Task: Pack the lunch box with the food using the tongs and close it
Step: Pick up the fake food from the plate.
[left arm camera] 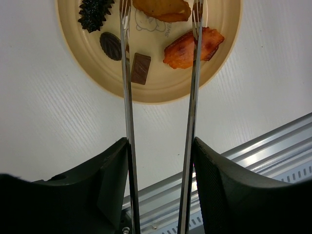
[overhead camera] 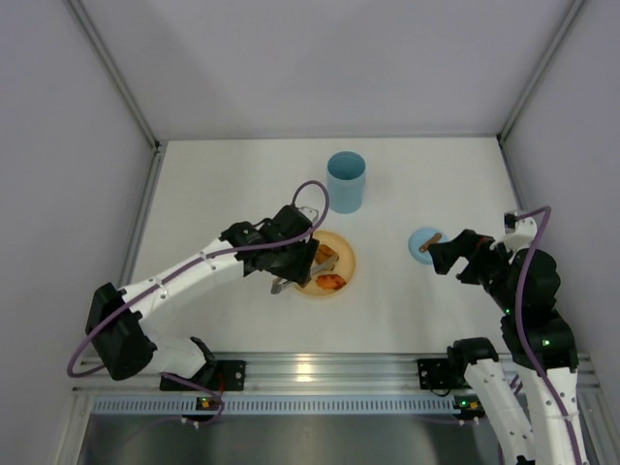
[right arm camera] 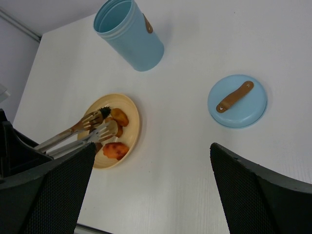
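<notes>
My left gripper (left arm camera: 161, 146) holds the silver tongs (left arm camera: 127, 107), one finger pressed against each arm. The tongs' tips hang apart over the yellow-orange plate (left arm camera: 161, 95). A tan piece of food (left arm camera: 162, 9) lies between the tips, and the right arm crosses an orange-red piece (left arm camera: 187, 51). Three dark brown pieces (left arm camera: 111, 45) lie to the left. The lunch box (overhead camera: 346, 181), an open light-blue cylinder, stands upright behind the plate (overhead camera: 346, 254). My right gripper (overhead camera: 438, 254) is open and holds nothing, hovering just in front of the lid.
A flat light-blue lid (overhead camera: 424, 245) with a brown tab lies on the table right of the plate. A metal rail (overhead camera: 320, 368) runs along the near table edge. White walls enclose the table on three sides.
</notes>
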Robot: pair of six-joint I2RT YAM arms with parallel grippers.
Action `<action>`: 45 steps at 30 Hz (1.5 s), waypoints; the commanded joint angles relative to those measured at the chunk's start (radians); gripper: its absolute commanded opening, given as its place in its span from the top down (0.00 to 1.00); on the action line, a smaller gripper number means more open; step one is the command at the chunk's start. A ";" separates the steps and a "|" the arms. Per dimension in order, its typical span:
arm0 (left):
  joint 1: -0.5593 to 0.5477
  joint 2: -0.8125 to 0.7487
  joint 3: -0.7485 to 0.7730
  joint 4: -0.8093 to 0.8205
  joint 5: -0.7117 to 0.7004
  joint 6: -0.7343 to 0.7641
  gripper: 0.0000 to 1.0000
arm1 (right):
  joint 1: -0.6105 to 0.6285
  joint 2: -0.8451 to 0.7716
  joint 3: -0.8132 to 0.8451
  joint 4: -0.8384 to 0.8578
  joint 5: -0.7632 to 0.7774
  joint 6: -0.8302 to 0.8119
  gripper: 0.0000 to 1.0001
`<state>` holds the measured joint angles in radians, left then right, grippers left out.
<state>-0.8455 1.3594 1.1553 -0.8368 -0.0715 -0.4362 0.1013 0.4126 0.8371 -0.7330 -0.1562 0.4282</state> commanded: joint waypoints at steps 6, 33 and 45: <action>-0.006 0.027 -0.008 0.061 -0.047 -0.022 0.42 | -0.014 -0.014 -0.013 -0.003 -0.002 -0.017 0.01; -0.023 0.061 -0.048 0.087 -0.019 -0.027 0.42 | -0.014 -0.026 -0.016 -0.016 0.003 -0.017 0.00; -0.024 0.035 -0.055 0.084 0.002 -0.032 0.42 | -0.014 -0.031 -0.007 -0.026 0.007 -0.019 0.01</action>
<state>-0.8658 1.4292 1.0889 -0.7879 -0.0830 -0.4538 0.1013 0.3920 0.8169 -0.7357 -0.1543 0.4263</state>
